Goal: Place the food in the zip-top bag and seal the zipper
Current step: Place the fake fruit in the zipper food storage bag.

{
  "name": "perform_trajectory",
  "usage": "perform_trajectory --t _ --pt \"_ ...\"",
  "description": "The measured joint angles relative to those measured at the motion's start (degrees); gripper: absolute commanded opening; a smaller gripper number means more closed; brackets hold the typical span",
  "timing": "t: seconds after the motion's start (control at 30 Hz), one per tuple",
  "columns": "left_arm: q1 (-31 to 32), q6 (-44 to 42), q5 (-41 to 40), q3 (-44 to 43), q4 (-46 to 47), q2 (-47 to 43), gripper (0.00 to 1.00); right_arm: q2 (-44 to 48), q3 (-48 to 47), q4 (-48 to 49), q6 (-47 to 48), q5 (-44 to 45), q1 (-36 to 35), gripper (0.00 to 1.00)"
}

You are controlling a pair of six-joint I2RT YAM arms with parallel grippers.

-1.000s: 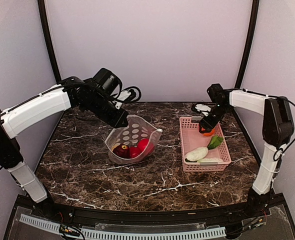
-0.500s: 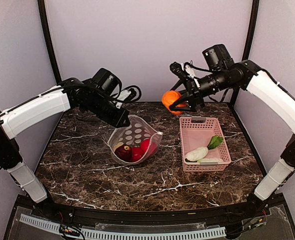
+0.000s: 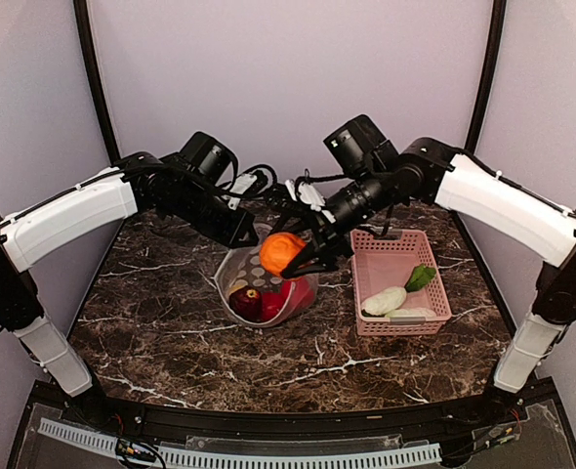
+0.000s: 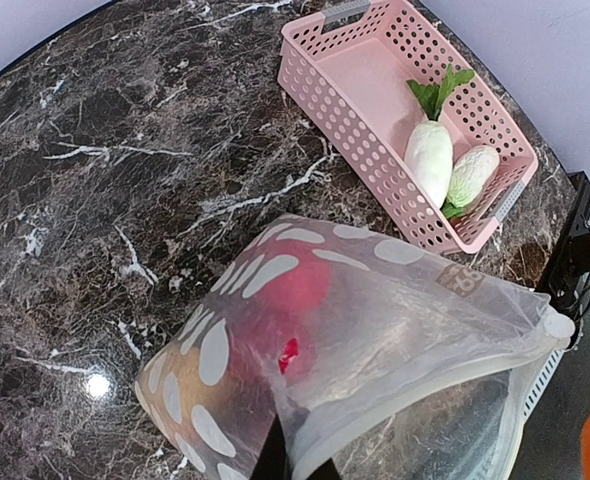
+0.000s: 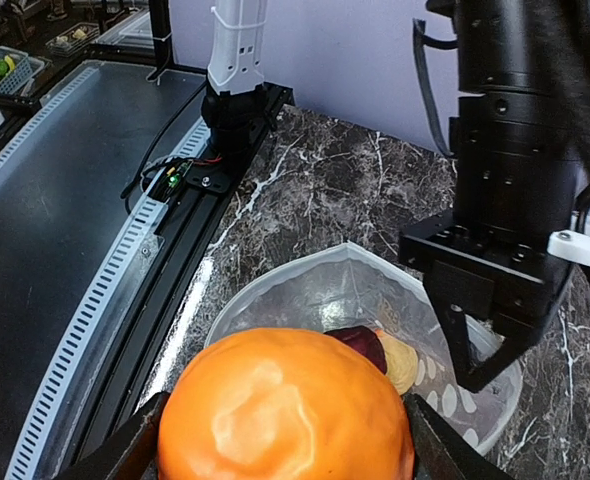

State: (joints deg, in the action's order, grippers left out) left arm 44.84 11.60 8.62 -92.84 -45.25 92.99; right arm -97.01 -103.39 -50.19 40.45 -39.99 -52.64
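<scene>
Marble table [image 3: 171,322]: bare stone shows along its near and left edges. Pink basket [image 3: 442,293], right of centre, holds the radish [image 3: 384,300] and cabbage [image 3: 410,314] at its near end. Zip-top bag [image 3: 231,278] stands just left of the basket, apart from it, mouth upward. The left gripper [image 3: 241,234] is pinched together on the bag's far rim. The right gripper [image 3: 298,256], clamped on the orange [image 3: 281,252], hangs over the bag's mouth. Red pieces [image 3: 278,293] lie inside.

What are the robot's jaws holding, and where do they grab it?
The right jaws hold the orange by its two sides. The left jaws pinch the zip-top bag at its mouth edge.
</scene>
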Motion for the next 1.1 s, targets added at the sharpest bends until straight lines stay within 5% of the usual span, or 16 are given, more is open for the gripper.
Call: perform_trajectory --t 0.3,0.47,0.63,1.1 --pt "-0.33 0.28 1.27 0.02 0.66 0.0 0.01 -2.91 0.0 3.45 2.89 11.04 -5.73 0.58" --pt "-0.35 0.28 1.44 0.76 0.85 0.0 0.01 -4.48 1.27 7.54 3.91 19.19 -7.41 0.75" --pt "-0.37 0.28 1.51 1.42 1.03 0.0 0.01 -4.72 2.51 9.9 4.09 25.31 -7.61 0.81" --pt "-1.22 0.26 1.92 1.95 1.9 0.0 0.01 -4.66 1.77 6.69 4.04 24.63 -7.58 0.84"
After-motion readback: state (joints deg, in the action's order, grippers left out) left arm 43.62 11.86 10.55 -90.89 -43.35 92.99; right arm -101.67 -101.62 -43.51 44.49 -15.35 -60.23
